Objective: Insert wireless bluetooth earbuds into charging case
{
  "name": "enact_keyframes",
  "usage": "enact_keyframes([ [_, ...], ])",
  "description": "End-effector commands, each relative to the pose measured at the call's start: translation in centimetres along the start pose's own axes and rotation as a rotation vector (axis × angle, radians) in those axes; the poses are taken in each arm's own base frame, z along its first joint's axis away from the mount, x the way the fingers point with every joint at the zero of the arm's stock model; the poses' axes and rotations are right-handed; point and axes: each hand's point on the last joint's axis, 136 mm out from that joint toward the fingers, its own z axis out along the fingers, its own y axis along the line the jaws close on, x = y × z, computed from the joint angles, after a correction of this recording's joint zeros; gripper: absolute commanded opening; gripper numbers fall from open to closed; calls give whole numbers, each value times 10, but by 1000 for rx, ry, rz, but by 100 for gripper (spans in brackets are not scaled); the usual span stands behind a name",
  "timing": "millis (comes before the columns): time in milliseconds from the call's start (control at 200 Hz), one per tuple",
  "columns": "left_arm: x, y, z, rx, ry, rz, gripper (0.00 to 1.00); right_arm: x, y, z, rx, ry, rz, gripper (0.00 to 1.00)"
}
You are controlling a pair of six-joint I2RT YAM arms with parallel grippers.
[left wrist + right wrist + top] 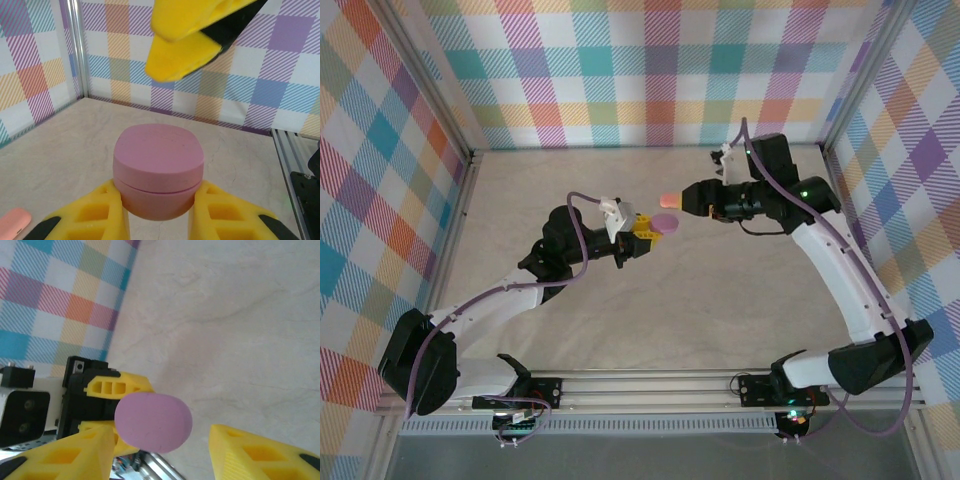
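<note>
My left gripper (157, 200) is shut on a purple charging case (158, 167) and holds it above the table, with its lid closed and a seam running round its middle. From above, the purple charging case (667, 223) sits at the tip of my left gripper (648, 225). My right gripper (161, 440) stands open just short of the purple charging case (153, 421), with a gap between its right finger (260, 455) and the case. The yellow fingers (185, 45) of the right gripper hang over the case. The earbuds are out of view.
An orange-pink case (669, 197) lies on the beige table (570, 190) just past the right gripper (682, 200); it is low at the left, orange-pink case (15, 223), in the left wrist view. Plaid walls (650, 70) enclose the table on three sides.
</note>
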Motion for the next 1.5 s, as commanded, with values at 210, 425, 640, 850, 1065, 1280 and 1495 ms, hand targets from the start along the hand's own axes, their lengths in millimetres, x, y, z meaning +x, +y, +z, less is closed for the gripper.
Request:
enact_keyframes([
  [210,-49,-8,1,34,-138,-16,7,-2,21,16,-305,18,186,58],
  [425,-60,-8,3,44,-166,-34,7,-2,28,19,-394,35,228,58],
  [640,-66,-6,5,41,-192,-54,7,-2,37,18,-468,63,246,53],
  [850,-67,-1,7,20,-192,-79,7,-1,43,16,-511,73,254,45],
  [1065,-62,1,8,13,-174,-92,11,2,44,16,-535,95,263,35],
  [1280,-57,2,10,10,-158,-96,27,0,44,17,-536,86,269,30],
  [1495,-51,6,9,-20,-126,-92,100,-10,34,19,-508,33,292,27],
])
